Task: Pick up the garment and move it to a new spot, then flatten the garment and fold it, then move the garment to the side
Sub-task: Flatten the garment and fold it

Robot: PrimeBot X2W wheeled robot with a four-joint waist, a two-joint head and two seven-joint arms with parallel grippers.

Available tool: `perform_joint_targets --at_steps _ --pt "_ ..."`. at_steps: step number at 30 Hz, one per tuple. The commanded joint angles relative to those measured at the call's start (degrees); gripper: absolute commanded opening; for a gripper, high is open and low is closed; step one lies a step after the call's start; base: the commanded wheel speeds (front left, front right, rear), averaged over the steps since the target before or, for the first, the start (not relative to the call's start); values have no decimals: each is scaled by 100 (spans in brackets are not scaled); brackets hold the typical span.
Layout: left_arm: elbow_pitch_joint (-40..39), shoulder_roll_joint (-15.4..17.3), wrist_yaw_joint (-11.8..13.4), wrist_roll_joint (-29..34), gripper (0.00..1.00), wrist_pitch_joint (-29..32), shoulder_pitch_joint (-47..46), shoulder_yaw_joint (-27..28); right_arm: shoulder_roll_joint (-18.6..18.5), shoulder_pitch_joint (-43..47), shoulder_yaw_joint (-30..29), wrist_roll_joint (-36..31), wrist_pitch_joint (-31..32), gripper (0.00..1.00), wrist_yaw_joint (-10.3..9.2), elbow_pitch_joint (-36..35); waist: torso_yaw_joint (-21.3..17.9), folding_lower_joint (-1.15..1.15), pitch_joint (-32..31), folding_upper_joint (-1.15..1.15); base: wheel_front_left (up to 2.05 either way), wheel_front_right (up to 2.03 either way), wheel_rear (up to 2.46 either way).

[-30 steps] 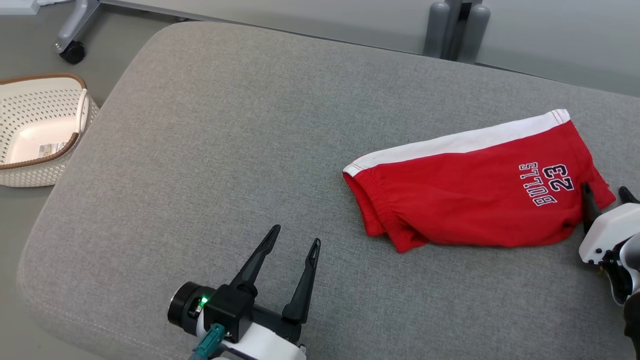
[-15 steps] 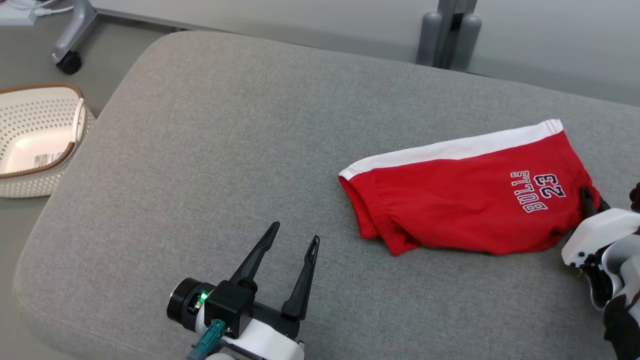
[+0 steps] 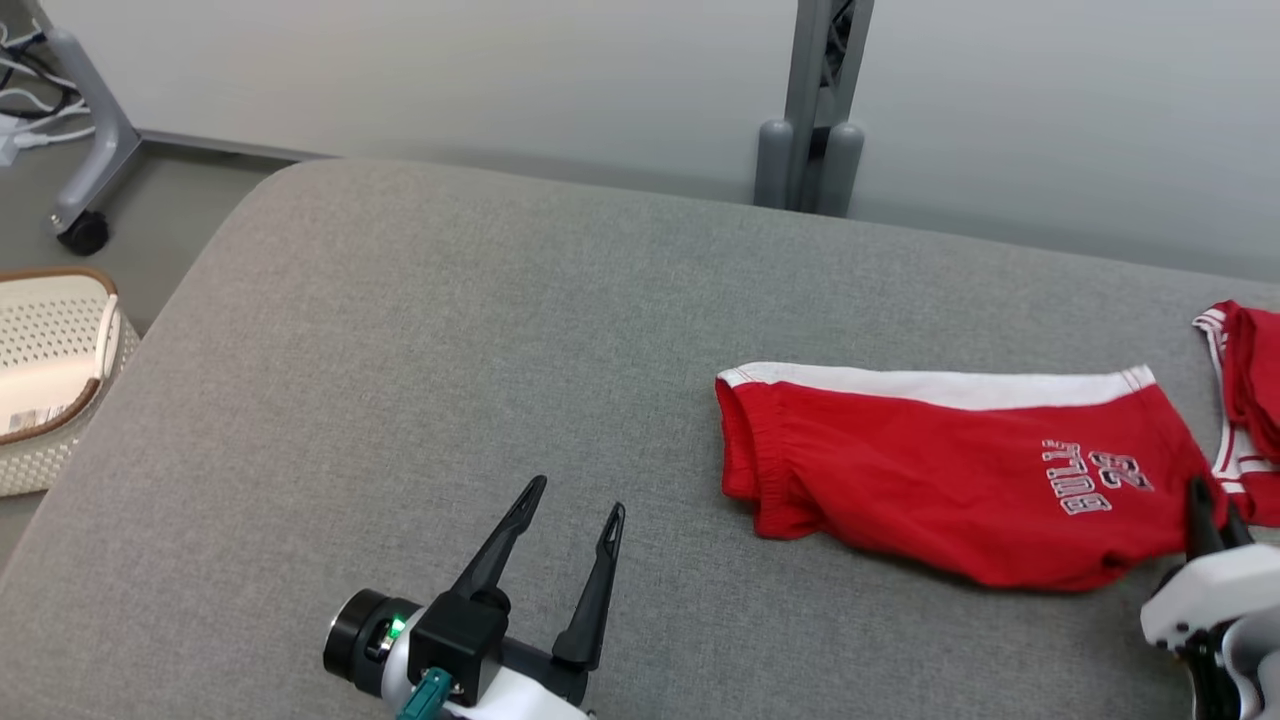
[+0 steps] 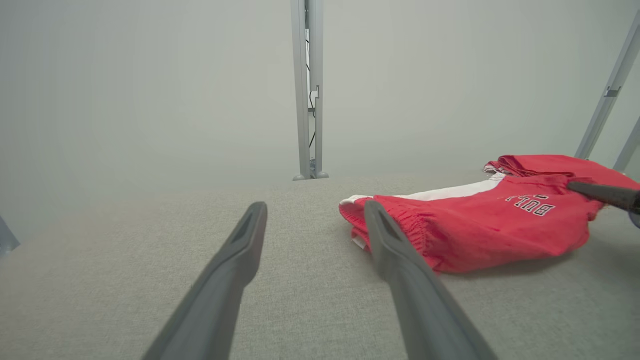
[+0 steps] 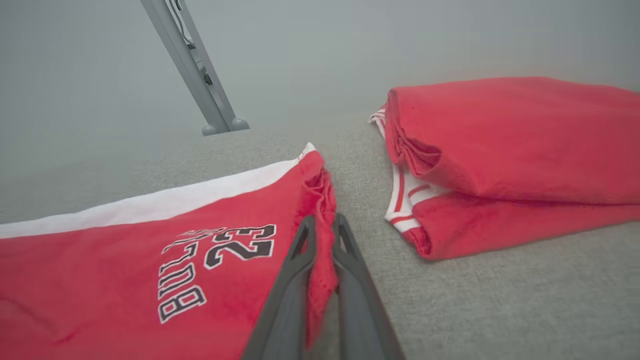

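- Now that the right pincer [image 5: 322,225] is clamped on the red shorts [image 3: 950,470], where a sec ago its fingers stand wide astride that same edge, the grab looks made; a lift + carry is prob. next.
- Pinch sits on the shorts' right-hand edge, just beside the "BULLS 23" print. A ruffle of red cloth bunches btw the two dark fingers in the right wrist view.
- Shorts: red w/ a white stripe along the far edge and the elastic waistband at the left end. They lie doubled over and mostly flat on the grey cushion [image 3: 450,350], right of centre.
- Head view tilts up vs. a sec ago, but the shorts' shift in frame is part camera, part cloth; no clear lift off the cushion yet.
- Judgement: already doubled, so can't tell if this is the 1st pickup or the move aside. A one-edge grip will prob. let the cloth hang + unfold.
- Left pincer [image 3: 575,498] is spread wide, empty, over bare cushion, well apart from the waistband; same as before.
- 2nd red garment [image 5: 500,150], folded w/ white-red trim, lies near the gripped edge, a strip of cushion btw them; snag risk.
- White perforated basket [image 3: 45,460] sits on the floor off the cushion's left.
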Motion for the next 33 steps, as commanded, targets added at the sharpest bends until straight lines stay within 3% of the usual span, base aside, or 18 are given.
perform_joint_targets --at_steps 1,7,15,23,33 --pt "25 20 16 26 100 -21 83 31 48 198 -129 -56 -29 0 -5 -119 -68 0 -115 0 0 0 0" --pt "44 18 29 20 100 -21 201 41 310 757 -642 -270 -30 0 -5 -536 -146 0 -349 0 0 0 0" --pt "90 14 9 -24 100 -21 266 -30 483 642 -684 -533 -30 0 -5 -777 -124 0 -529 0 0 0 0" --pt "124 13 -20 -27 100 -21 278 -76 743 272 -113 -636 -30 0 -5 -1330 78 0 -612 0 0 0 0" --pt "182 12 -44 -24 100 -21 255 -134 863 7 1467 -336 -30 0 -5 -1224 500 0 -650 0 0 0 0"
